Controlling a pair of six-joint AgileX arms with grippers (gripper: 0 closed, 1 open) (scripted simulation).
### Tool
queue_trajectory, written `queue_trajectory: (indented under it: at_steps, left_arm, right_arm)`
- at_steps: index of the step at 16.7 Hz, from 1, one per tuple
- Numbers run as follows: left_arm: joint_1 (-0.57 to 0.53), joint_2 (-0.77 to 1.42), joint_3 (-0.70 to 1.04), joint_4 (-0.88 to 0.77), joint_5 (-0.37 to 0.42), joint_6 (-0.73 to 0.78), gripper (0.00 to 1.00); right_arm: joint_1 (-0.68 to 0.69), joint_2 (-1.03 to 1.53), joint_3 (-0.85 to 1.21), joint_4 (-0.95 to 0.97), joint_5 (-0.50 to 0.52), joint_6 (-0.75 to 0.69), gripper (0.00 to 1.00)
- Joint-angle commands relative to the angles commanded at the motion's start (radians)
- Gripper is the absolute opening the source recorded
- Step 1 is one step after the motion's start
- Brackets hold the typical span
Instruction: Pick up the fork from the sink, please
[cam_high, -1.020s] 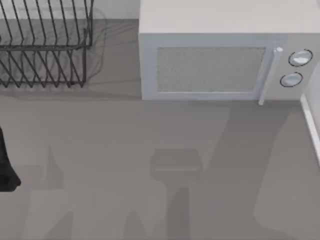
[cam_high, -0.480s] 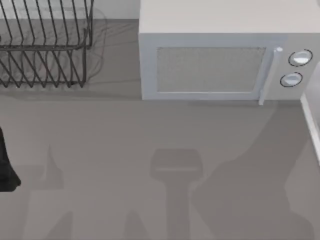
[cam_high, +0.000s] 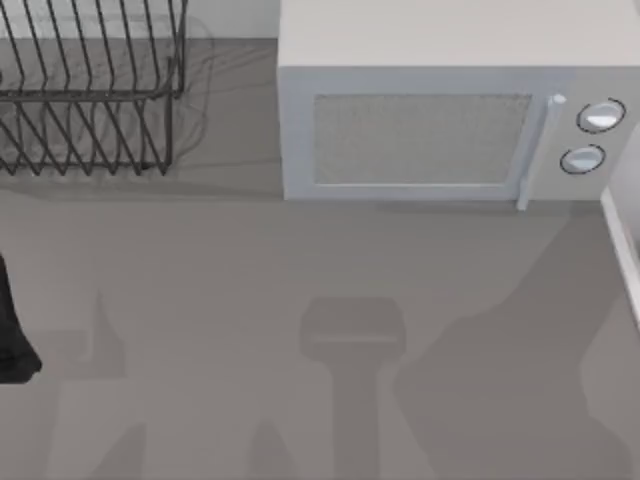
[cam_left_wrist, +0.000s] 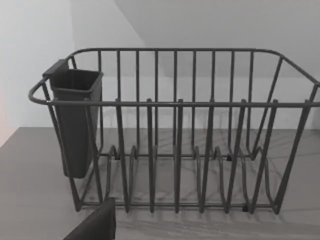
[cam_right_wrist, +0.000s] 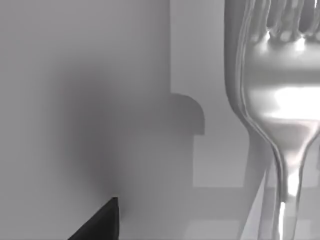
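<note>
The fork (cam_right_wrist: 280, 100) is shiny silver and looms very close in the right wrist view. Its tines run off the picture's edge and its thin handle narrows away from them. It stands out against smooth grey surfaces that carry soft shadows. A dark part of my right gripper (cam_right_wrist: 100, 222) shows at the picture's edge, apart from the fork. Whether anything grips the fork is hidden. My left gripper (cam_left_wrist: 95, 225) is parked facing the dish rack, and its arm (cam_high: 12, 330) shows as a dark shape at the top view's left edge.
A white microwave (cam_high: 440, 120) stands at the back of the grey counter. A dark wire dish rack (cam_high: 90, 90) with a cutlery cup (cam_left_wrist: 75, 120) is at the back left. A pale raised rim (cam_high: 622, 250) runs along the right edge.
The broad arm shadow on the counter's right side has shifted to the right. The left arm, the rack and the microwave have not moved.
</note>
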Motion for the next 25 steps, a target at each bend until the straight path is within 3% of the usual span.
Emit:
queue_trajectory:
  at_steps: [12, 25]
  left_arm:
    - [0.0, 0.0, 0.0, 0.0, 0.0, 0.0, 1.0]
    - [0.0, 0.0, 0.0, 0.0, 0.0, 0.0, 1.0]
  right_arm:
    - [0.0, 0.0, 0.0, 0.0, 0.0, 0.0, 0.02]
    - [0.002, -0.057, 0.077, -0.085, -0.012, 0.009, 0.0]
